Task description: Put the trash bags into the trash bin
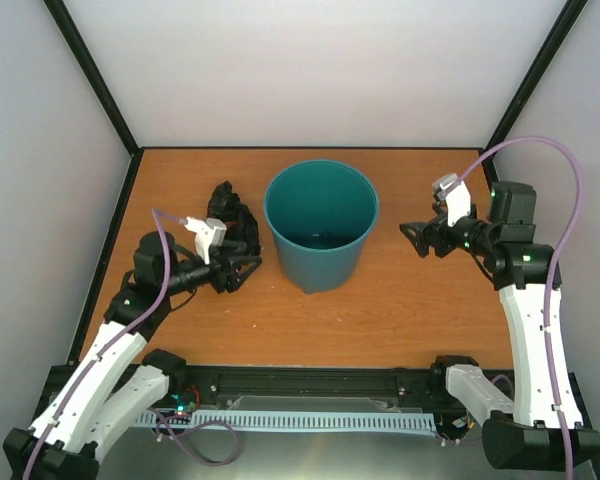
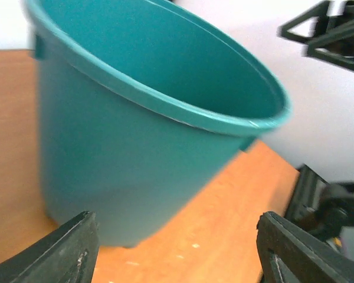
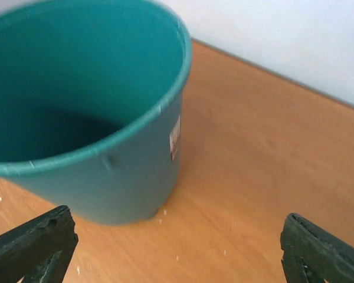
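1. The trash bin point(image 1: 325, 262) was plain teal-green; a small patch point(image 3: 174, 138) on its side looked white, perhaps a label;
2. The trash bag point(image 1: 230, 214) was glossy black;
3. The table point(image 1: 400, 310) was orange-brown wood grain.

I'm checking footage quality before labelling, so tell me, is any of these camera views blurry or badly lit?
Left wrist: the trash bin is smeared and soft all over. Right wrist: the bin's rim is slightly soft, the table sharper. Top external: crisp and evenly lit, though the black trash bags show little detail.
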Robot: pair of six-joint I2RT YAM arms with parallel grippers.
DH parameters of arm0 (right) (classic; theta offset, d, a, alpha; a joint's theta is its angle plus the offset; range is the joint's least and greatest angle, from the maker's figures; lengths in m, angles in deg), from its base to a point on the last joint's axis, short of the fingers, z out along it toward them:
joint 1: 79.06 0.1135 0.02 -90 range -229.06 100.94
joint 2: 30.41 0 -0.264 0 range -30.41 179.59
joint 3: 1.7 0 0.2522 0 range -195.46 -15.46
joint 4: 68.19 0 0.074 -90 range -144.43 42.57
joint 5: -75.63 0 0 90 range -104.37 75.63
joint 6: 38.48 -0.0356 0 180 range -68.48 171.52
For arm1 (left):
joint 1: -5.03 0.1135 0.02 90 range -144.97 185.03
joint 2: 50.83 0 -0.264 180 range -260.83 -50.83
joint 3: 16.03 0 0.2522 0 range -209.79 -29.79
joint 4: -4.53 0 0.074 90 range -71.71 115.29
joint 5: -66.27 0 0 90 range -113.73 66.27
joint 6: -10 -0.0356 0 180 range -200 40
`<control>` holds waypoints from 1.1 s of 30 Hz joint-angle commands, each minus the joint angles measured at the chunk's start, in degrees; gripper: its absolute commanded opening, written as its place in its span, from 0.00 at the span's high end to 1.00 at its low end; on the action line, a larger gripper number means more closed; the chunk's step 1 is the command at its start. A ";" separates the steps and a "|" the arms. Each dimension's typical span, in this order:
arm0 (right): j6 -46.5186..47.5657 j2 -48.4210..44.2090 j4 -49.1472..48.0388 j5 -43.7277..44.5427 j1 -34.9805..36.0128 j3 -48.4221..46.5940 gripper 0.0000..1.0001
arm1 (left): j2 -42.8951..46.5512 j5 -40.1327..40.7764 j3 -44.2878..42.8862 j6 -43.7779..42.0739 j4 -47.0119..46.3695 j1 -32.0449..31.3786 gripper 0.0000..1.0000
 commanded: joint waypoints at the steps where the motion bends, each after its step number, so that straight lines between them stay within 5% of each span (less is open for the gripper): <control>1: 2.39 -3.12 2.40 4.32 0.05 5.62 0.05 | 2.99 -1.74 1.89 4.62 1.50 -6.44 0.26; 5: -2.75 -0.71 -1.70 11.61 -0.59 9.48 0.05 | -2.61 4.60 1.39 5.05 1.37 -12.63 0.30; 13: -7.49 2.63 -8.86 4.71 -6.38 12.19 0.05 | -16.71 23.58 -0.05 5.22 -11.55 -27.85 0.31; 21: -9.46 2.91 -14.47 3.50 -8.67 17.47 0.00 | -24.56 30.79 1.63 5.63 -28.73 -28.51 0.25; 26: -10.77 3.24 -14.02 9.11 -10.49 17.52 0.00 | -34.67 31.31 -4.16 4.91 -33.54 -28.51 0.25; 33: -11.71 2.61 -12.45 2.51 -19.55 16.71 0.00 | -51.22 31.49 -17.20 4.90 -37.68 -28.47 0.24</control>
